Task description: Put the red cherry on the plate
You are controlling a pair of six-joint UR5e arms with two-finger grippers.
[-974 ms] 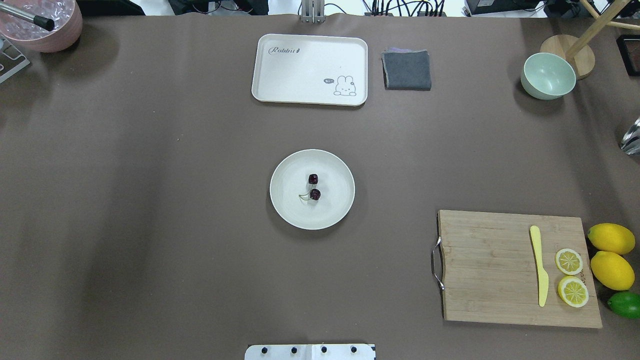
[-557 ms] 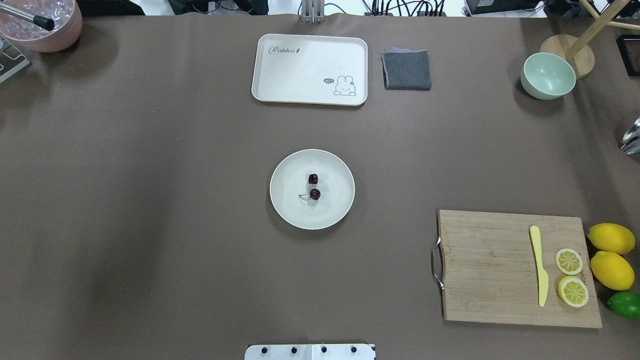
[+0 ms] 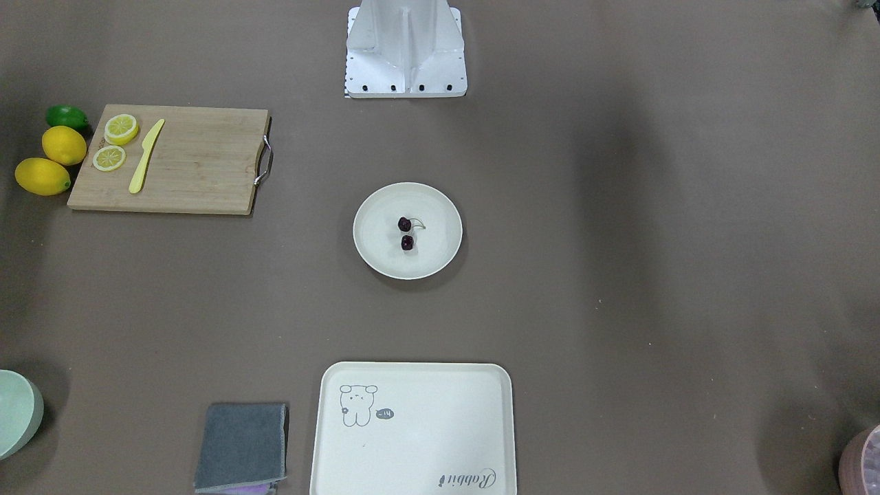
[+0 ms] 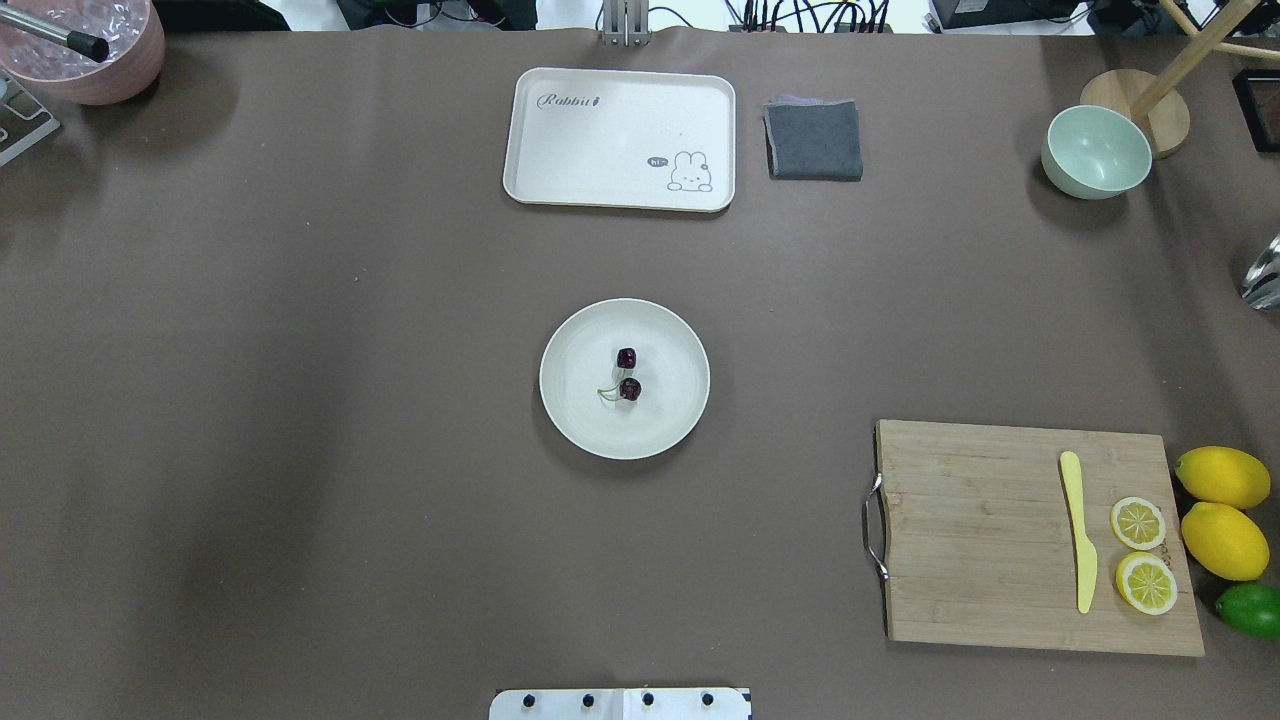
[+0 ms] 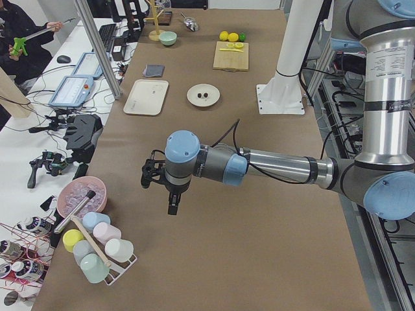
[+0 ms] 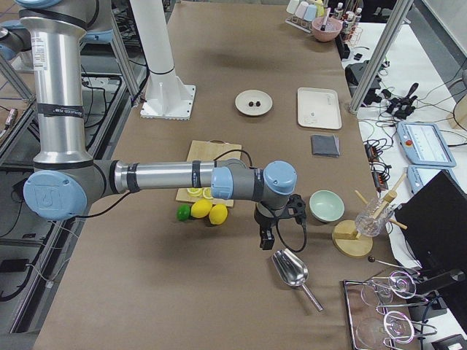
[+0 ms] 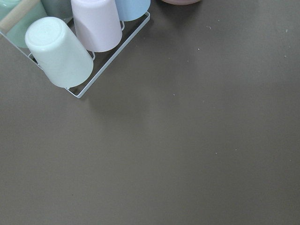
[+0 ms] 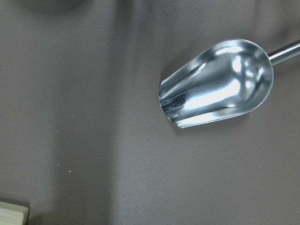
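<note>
The red cherry point(image 4: 630, 389), a pair of very dark round fruits with a pale stem, lies inside the round cream plate point(image 4: 580, 410) at the table's middle. It also shows in the front-facing view as the cherry point(image 3: 408, 242) on the plate point(image 3: 377, 240). Both grippers are far from the plate. The left gripper point(image 5: 174, 202) hovers over bare cloth near a cup rack, and the right gripper point(image 6: 266, 238) hangs above a metal scoop. Both appear only in the side views, so I cannot tell whether they are open or shut.
A cream tray point(image 4: 560, 130), a grey cloth point(image 4: 813, 140) and a pale green bowl point(image 4: 1096, 152) sit at the far side. A cutting board point(image 4: 980, 540) with a yellow knife and lemon slices, plus lemons point(image 4: 1222, 476) and a lime, lies right. A cup rack point(image 7: 75, 42) and the scoop point(image 8: 215, 84) sit at the table's ends.
</note>
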